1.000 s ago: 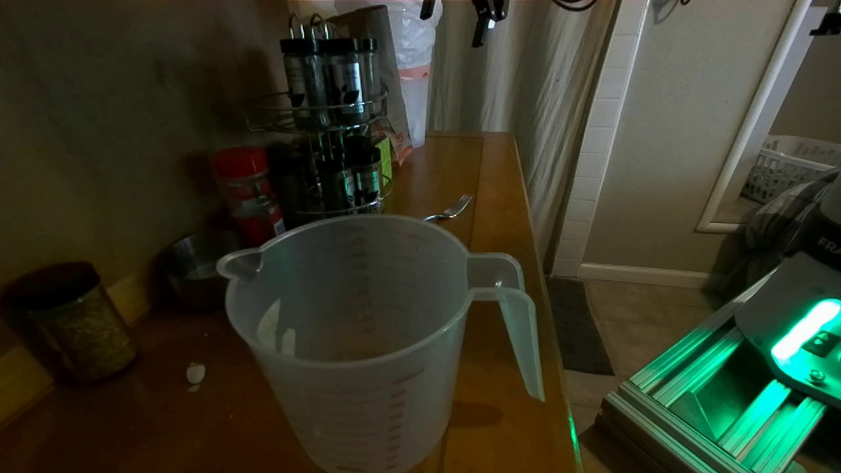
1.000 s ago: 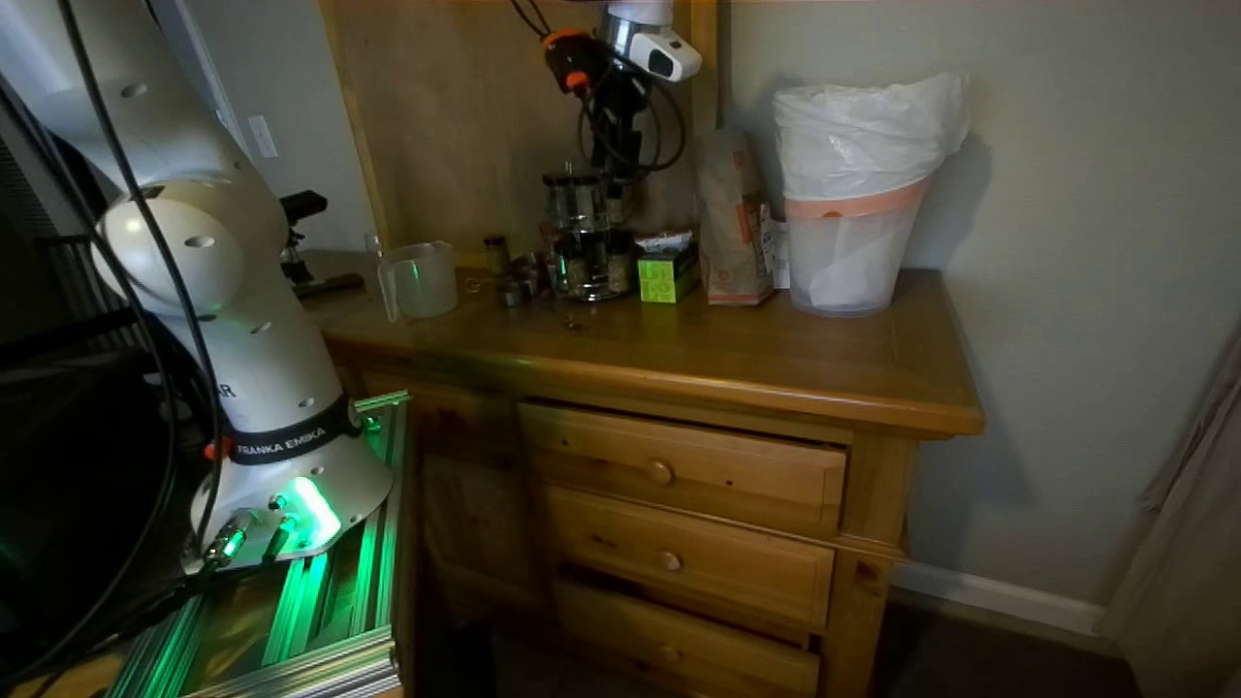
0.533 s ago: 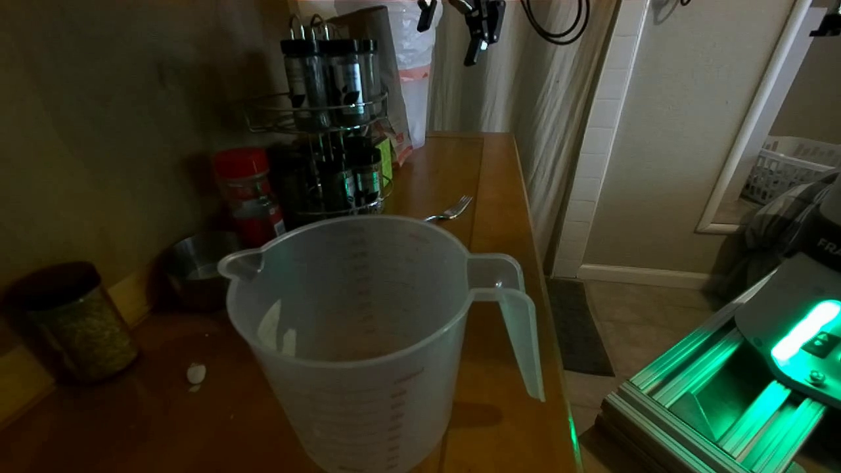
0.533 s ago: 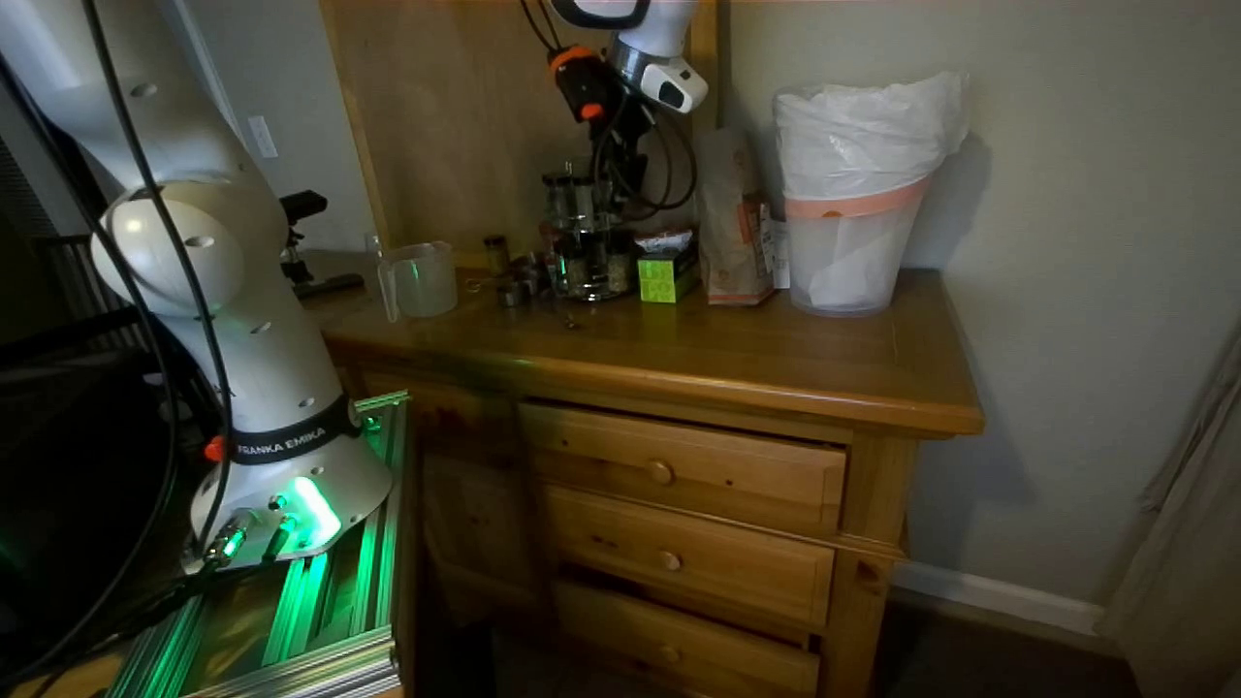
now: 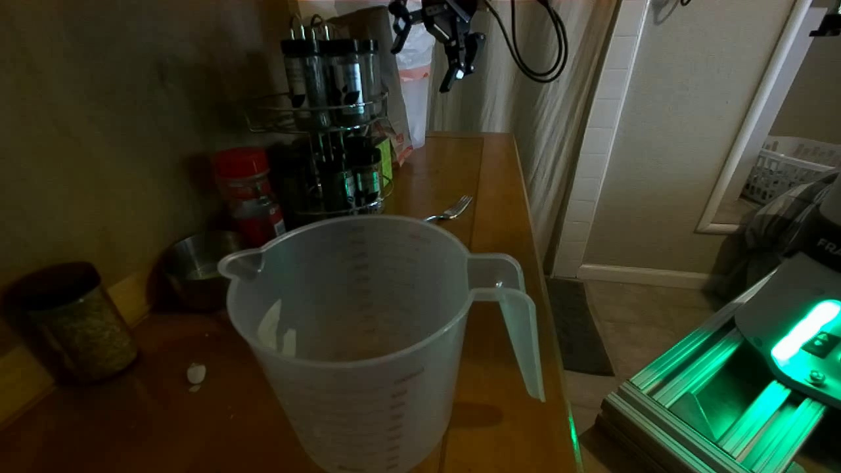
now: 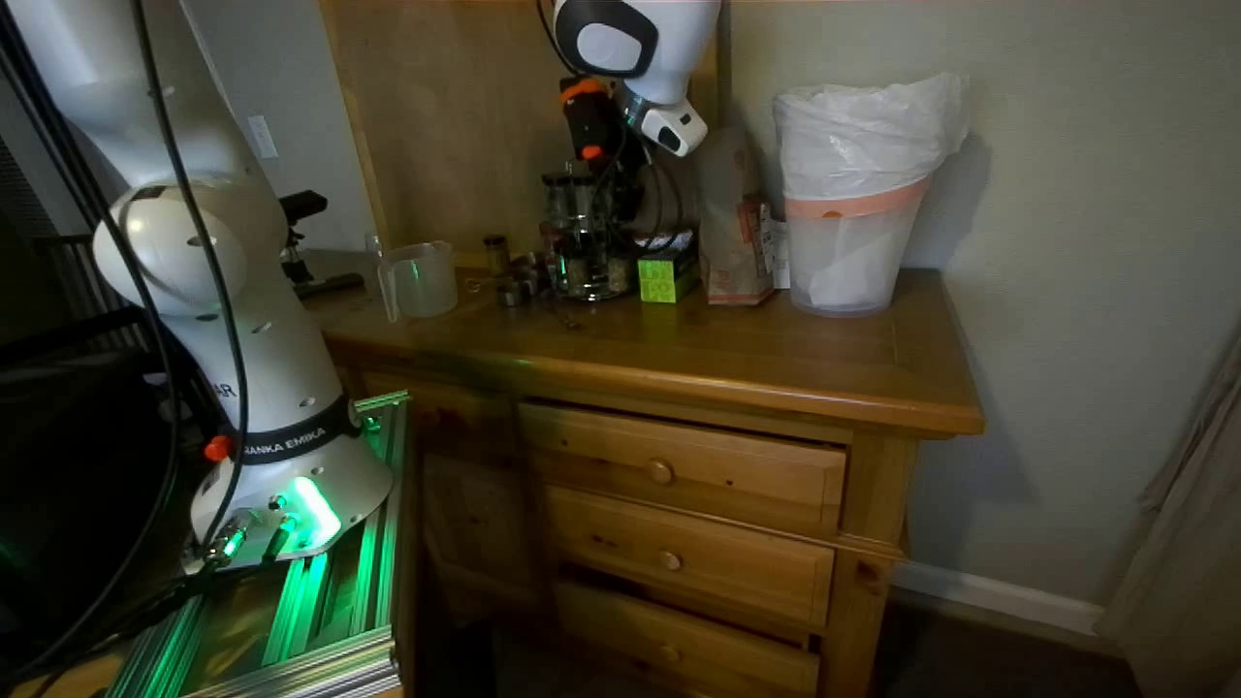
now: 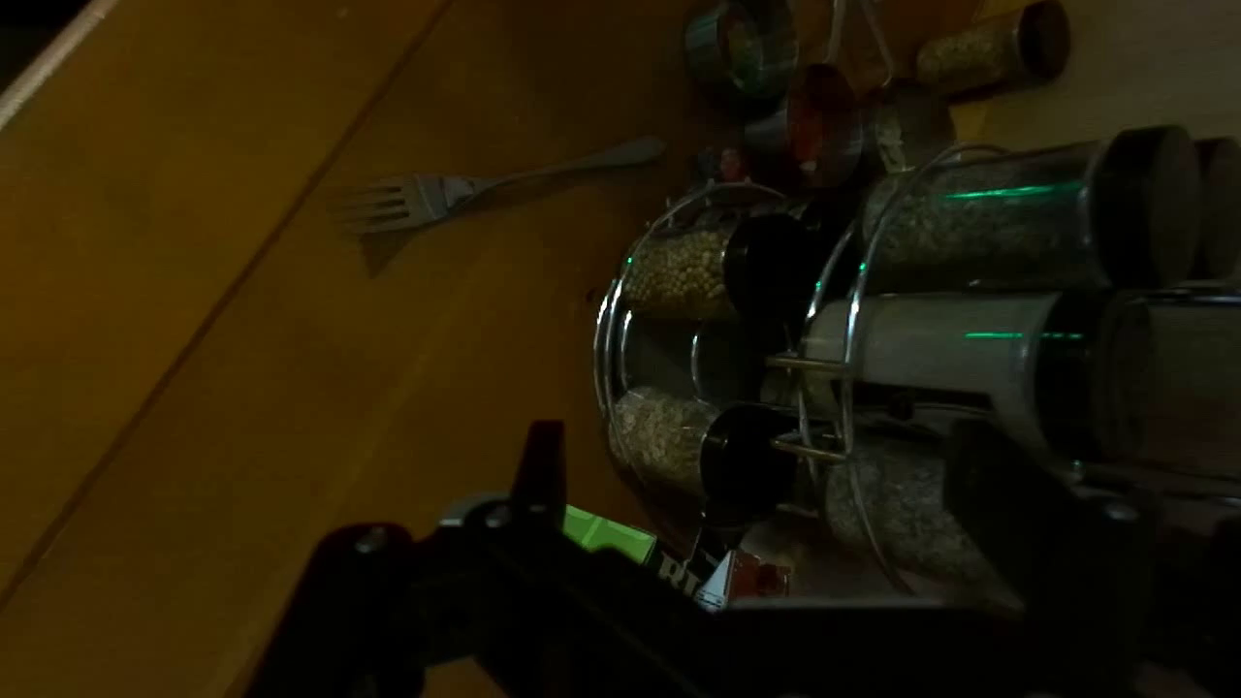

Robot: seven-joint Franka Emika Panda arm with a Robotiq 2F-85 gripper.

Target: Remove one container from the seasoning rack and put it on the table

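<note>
The seasoning rack stands against the wall, holding rings of small dark-lidded jars on two tiers; its wires also show in the wrist view. A pale container lies along the upper tier in the wrist view, with a greyish one beside it. In an exterior view an upper jar faces the camera. My gripper is open and empty, apart from the rack, high above the table. In the wrist view the gripper has widely parted fingers, with rack jars beyond them. Which jar lines up cannot be told.
A translucent jug stands nearer the camera. A fork lies on the table. A red-lidded jar, a metal bowl, a green box, a paper bag and a lined bin stand near the rack.
My gripper has come down and moved towards the rack, staying open. The arm's wrist has lowered in the exterior views. The jars and rack have not moved.
</note>
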